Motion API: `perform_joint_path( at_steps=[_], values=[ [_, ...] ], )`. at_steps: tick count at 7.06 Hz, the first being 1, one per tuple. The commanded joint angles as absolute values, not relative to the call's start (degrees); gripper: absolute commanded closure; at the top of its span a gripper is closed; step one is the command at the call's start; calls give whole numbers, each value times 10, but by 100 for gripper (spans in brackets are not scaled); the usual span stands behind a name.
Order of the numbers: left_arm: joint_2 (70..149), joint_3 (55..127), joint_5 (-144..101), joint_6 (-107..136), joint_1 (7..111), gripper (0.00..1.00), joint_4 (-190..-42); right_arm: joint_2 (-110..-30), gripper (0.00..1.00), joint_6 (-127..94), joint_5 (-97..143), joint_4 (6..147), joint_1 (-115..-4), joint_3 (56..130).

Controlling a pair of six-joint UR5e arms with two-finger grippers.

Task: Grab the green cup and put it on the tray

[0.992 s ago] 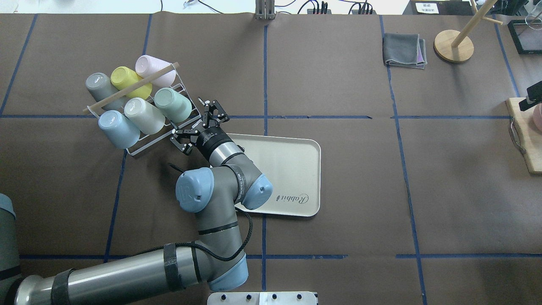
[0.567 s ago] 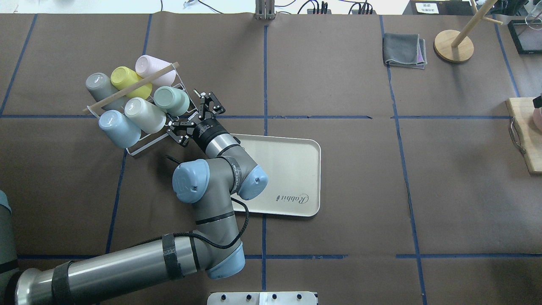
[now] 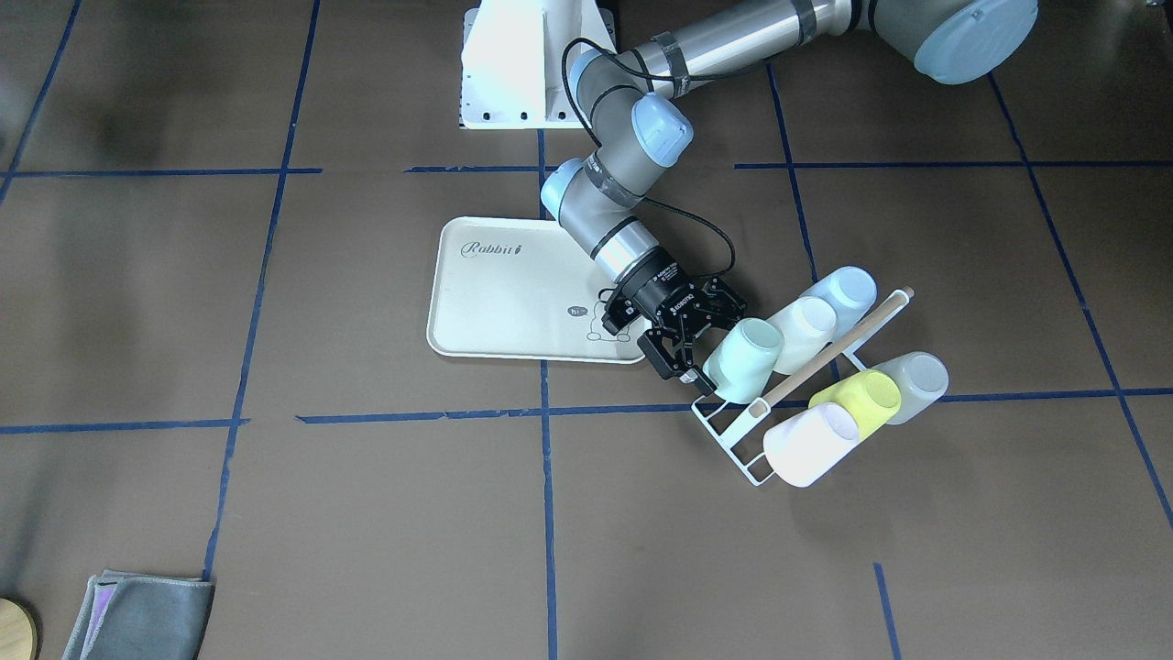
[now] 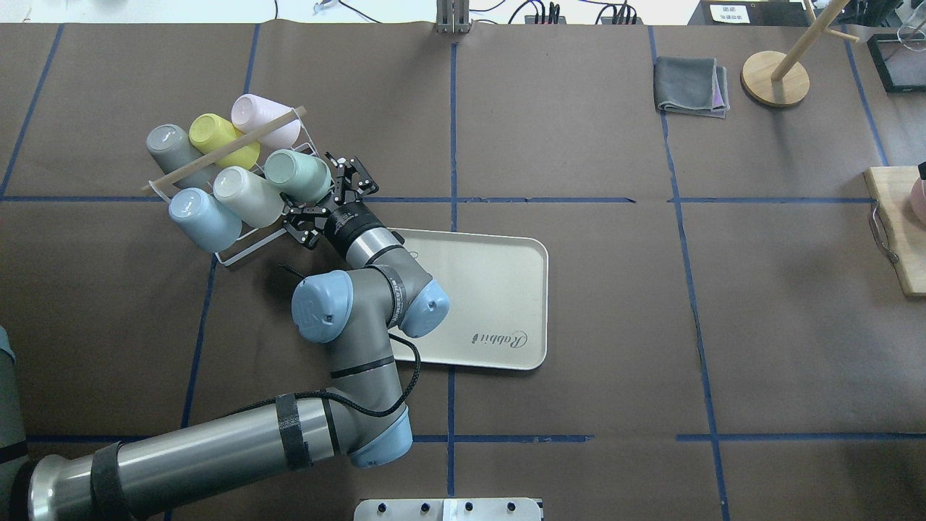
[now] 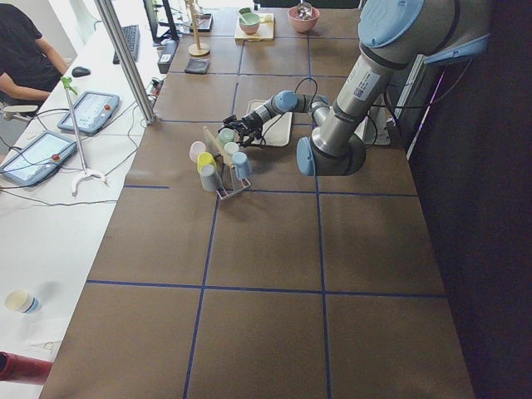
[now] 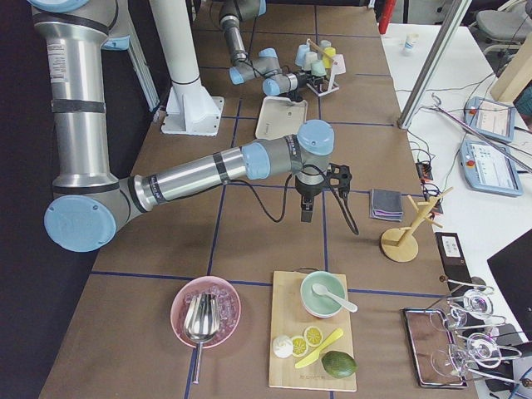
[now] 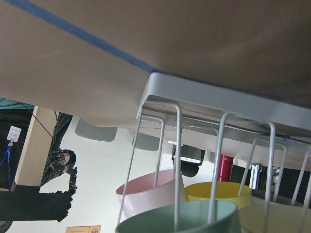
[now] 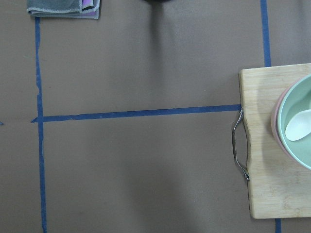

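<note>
My left hand point(image 4: 312, 189) reaches in low toward a white wire rack point(image 3: 733, 442) on the brown table point(image 4: 615, 325); its two black fingers are spread wide, one on each side of the mouth end of the green cup point(image 4: 293, 176); whether either finger touches the cup I cannot tell; nothing is gripped.

The green cup lies tilted on its side on the rack, its open end toward my hand and its base pointing away; it is the nearest cup in the rack's front row, touching a cream cup point(image 4: 246, 195), with a light blue cup point(image 4: 202, 218) beyond that; behind them sit a grey cup point(image 4: 170, 148), a yellow cup point(image 4: 221, 137) and a pink cup point(image 4: 260, 119); a wooden rod point(image 4: 224, 150) runs across the rack between the two rows.

The tray point(image 4: 499, 289) lies flat on the table just beside the rack, partly under my left wrist and elbow, with its script lettering at the corner far from the rack; no cup is on it.

From my left wrist camera the rack's thin white wires cross the view, with the green rim low in the picture and the pink and yellow cups behind.

My right hand point(image 6: 305, 214) hangs over bare table well apart, near a folded grey cloth point(image 6: 386, 204) and a wooden board point(image 8: 277, 145); whether it is open or closed I cannot tell.
</note>
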State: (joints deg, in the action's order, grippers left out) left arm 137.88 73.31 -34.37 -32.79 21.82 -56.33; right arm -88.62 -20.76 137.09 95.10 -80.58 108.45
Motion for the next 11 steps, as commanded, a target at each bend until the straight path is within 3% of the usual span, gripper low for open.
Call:
perform_joint_path(
  at_steps=[1, 6, 11],
  values=[
    [1378, 734, -344, -325, 221, 0, -564, -885, 0, -207, 1372, 951, -806, 1085],
    [1362, 760, -345, -301, 223, 6, -562, -884, 0, -207, 1372, 951, -808, 1087],
    [1360, 781, -345, -302, 224, 36, -561, -884, 0, -208, 1373, 951, -809, 1087]
  ],
)
